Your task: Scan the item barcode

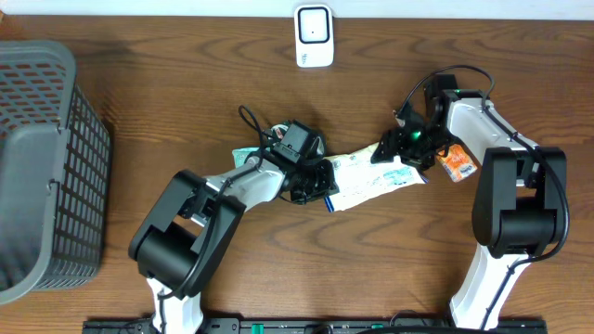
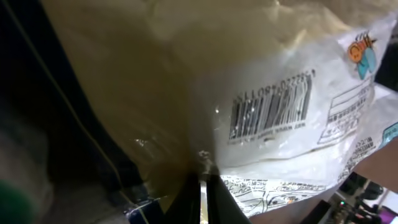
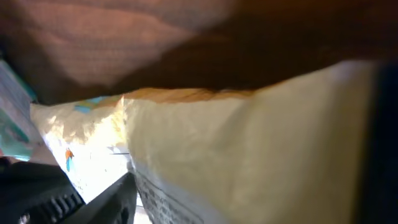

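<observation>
Only left wrist view shows black barcode (image 2: 270,107) on white printed plastic packet (image 1: 371,178), mid brown wooden worktop (image 1: 167,102). Its left end clamped in left pincer (image 1: 318,180); right pincer (image 1: 405,148) at right end, apart or together cannot tell.

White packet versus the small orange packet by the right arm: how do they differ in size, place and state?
The white packet is long; the orange packet is much smaller. The left gripper is pinched shut on the white packet; no gripper holds the orange packet, which lies on the table. Both look like soft printed packs.
</observation>
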You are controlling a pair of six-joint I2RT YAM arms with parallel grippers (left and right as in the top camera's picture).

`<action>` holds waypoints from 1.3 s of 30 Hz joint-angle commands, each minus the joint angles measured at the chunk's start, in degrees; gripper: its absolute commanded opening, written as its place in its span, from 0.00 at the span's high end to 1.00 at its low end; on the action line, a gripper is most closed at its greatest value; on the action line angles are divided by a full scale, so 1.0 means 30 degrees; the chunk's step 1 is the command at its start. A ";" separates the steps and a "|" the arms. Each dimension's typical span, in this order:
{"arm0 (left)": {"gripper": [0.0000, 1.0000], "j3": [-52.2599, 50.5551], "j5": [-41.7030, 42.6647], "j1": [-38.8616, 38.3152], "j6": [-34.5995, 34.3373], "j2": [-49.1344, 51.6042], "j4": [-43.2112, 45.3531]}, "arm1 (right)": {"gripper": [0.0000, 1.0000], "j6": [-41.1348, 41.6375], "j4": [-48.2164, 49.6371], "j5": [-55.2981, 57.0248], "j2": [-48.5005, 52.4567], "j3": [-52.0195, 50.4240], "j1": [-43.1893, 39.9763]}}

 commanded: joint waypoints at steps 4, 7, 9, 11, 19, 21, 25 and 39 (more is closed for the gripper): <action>0.93 -0.0131 -0.1311 -0.0131 -0.0525 0.1151 -0.0073 | 0.27 -0.2732 0.1035 -0.3810 0.0073 -0.1355 0.0525; 0.93 -0.0131 -0.1311 -0.0131 -0.0517 0.1151 -0.0073 | 0.27 -0.2805 0.2433 -0.5136 0.0073 -0.2630 0.0721; 0.93 -0.0131 -0.1311 -0.0131 -0.0525 0.1151 -0.0066 | 0.29 -0.2798 0.3315 -0.5982 0.0073 -0.3417 0.0896; 0.93 -0.0131 -0.1311 -0.0131 -0.0517 0.1151 -0.0066 | 0.36 -0.2783 0.4007 -0.6353 0.0073 -0.4022 0.1195; 0.93 -0.0131 -0.1311 -0.0131 -0.0510 0.1151 -0.0080 | 0.87 -0.2790 0.4211 -0.6186 0.0073 -0.4248 0.1574; 0.93 -0.0131 -0.1311 -0.0131 -0.0510 0.1151 -0.0080 | 0.95 -0.2783 0.4218 -0.6200 0.0073 -0.4248 0.1355; 0.93 -0.0124 -0.1158 -0.0131 -0.0117 0.0801 -0.0087 | 0.99 -0.2783 0.4131 -0.6288 0.0051 -0.4204 0.0831; 0.92 -0.0117 -0.1260 0.5727 0.3942 -1.0659 -0.5712 | 0.99 -0.4262 0.2149 -1.0193 -0.2127 -0.3053 0.0109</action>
